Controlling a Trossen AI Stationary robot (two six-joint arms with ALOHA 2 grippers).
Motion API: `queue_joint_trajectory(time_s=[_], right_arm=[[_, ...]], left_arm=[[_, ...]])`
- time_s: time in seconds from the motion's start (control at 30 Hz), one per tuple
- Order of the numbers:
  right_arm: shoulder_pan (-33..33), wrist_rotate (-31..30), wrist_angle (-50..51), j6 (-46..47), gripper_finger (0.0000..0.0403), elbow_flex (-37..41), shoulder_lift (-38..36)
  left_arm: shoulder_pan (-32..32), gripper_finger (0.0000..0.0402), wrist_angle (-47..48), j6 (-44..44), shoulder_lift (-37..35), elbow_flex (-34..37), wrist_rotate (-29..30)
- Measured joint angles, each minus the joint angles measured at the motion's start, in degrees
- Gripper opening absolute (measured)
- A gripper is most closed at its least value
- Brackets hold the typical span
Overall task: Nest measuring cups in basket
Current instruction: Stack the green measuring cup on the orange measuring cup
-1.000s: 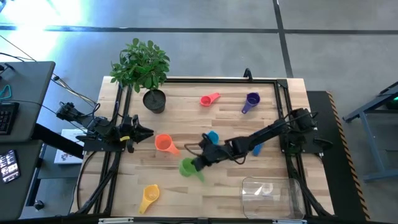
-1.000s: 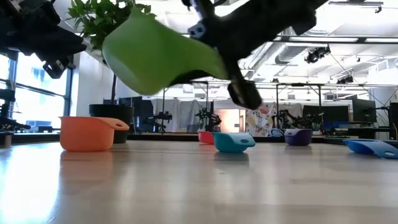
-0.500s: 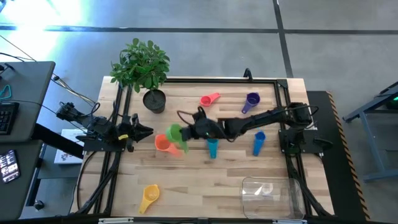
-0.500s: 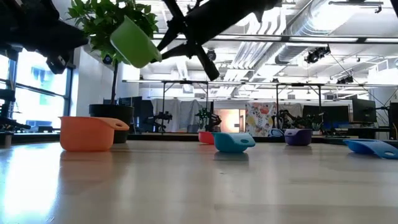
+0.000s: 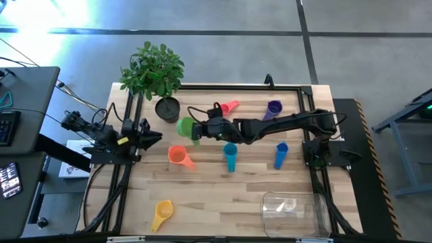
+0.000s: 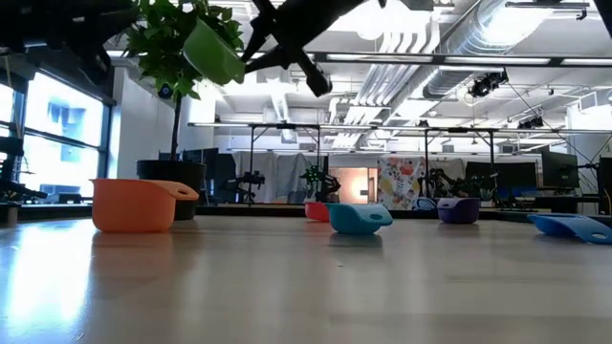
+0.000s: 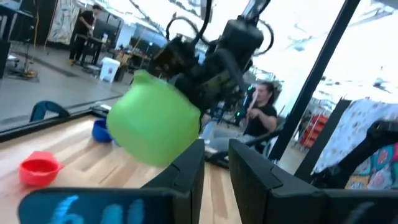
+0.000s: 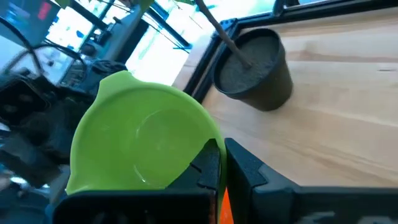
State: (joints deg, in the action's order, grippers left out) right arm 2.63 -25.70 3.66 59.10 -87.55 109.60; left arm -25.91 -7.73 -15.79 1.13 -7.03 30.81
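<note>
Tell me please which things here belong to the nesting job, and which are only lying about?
Job:
green cup, held by the right gripper
orange cup
teal cup
blue cup
pink cup
purple cup
yellow cup
basket

Lying about:
plant pot
left gripper, waiting at the table's left edge

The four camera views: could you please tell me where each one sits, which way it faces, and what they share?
High view: above the table, looking straight down; both arms show, right end effector holding the green cup.
Low view: at tabletop height, facing the room; orange cup nearest.
Left wrist view: on the left arm, facing the green cup; own fingers show.
Right wrist view: on the right arm, facing the plant pot.
All four share the green cup.
</note>
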Motion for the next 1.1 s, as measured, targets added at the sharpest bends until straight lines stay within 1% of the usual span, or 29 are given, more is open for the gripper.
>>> queue_joint_trajectory(time_s=[0.07, 0.13, 0.33, 0.43, 0.57, 0.7, 0.77, 0.83, 1.1], right_arm=[[0.29, -0.18, -1.74, 0.1, 0.0001, -0.79, 1.24], [0.69, -0.13, -1.37, 0.39, 0.0, -1.59, 2.23], [1.31, 4.86, -0.38, 0.4, 0.0, -7.02, 7.57], [1.32, 6.96, 2.67, 0.39, 0.0, -11.27, 10.57], [1.16, 10.31, 10.24, 0.3, 0.0, -17.12, 15.5], [1.16, 12.01, 17.58, -0.03, 0.0, -22.97, 19.28], [1.16, 12.09, 19.57, -0.05, 0.0, -24.86, 20.82], [1.16, 12.18, 21.69, -0.09, 0.0, -25.92, 22.02], [1.16, 12.4, 22.84, 0.98, 0.0, -26.95, 24.38]], left_arm=[[0.0, 0.0062, -1.16, -0.01, -0.01, -0.01, -0.05], [0.01, 0.0062, -2.61, -0.02, 0.0, -0.01, -0.07], [0.01, 0.0062, -3.98, 0.0, -0.03, -0.04, -0.2], [0.0, 0.0062, -4.06, -0.02, 0.0, -0.04, -0.22], [0.0, 0.0062, -3.97, -0.02, 0.0, -0.04, -0.2], [0.01, 0.0062, -3.66, -0.02, 0.0, -0.04, -0.17], [0.01, 0.0062, -3.75, -0.02, 0.0, -0.04, -0.2], [0.01, 0.0062, -3.72, -0.02, 0.0, -0.04, -0.18], [0.01, 0.0062, -3.62, -0.02, -0.01, -0.04, -0.12]])
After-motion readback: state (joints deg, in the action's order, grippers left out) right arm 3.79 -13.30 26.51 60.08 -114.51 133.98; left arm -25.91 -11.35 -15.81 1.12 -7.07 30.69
